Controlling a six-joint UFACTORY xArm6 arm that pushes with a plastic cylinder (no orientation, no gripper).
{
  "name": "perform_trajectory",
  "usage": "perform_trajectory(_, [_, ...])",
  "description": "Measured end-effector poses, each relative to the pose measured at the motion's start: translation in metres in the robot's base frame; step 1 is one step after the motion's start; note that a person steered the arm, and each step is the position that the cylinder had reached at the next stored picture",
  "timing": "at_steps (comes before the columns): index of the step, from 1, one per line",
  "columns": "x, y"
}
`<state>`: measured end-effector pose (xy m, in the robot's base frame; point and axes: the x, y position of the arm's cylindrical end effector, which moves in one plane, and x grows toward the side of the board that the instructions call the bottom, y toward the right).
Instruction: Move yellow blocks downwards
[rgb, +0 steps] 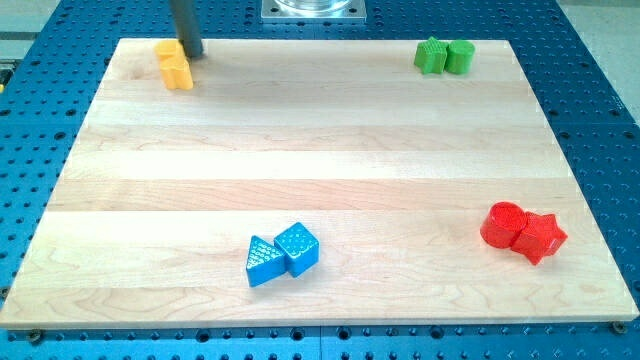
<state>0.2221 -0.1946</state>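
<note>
My tip has no jaws, just a bare rod. It sits at the upper right edge of the yellow blocks, apparently touching them; they lie in the board's top-left corner. The push seems only starting. Next: slide toward the view's bottom, keeping both yellows ahead.

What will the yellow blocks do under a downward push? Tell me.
The yellow blocks look rigid, flat-based and low, so they should slide rather than tip or roll. As two touching pieces, they may split or turn. My tip touches their upper right, off-centre, so they would likely swing left.
</note>
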Motion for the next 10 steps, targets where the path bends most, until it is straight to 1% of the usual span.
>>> perform_trajectory(1, [0.042, -0.001])
perform_trajectory(2, [0.087, 0.009])
perform_trajectory(3, [0.103, 0.017])
perform_trajectory(4, [0.041, 0.023])
perform_trajectory(5, [0.017, -0.006])
perform_trajectory(6, [0.060, -0.029])
perform_trajectory(7, [0.081, -0.026])
perform_trajectory(8, [0.056, -0.040])
perform_trajectory(9, [0.097, -0.049])
perform_trajectory(10, [0.107, -0.035])
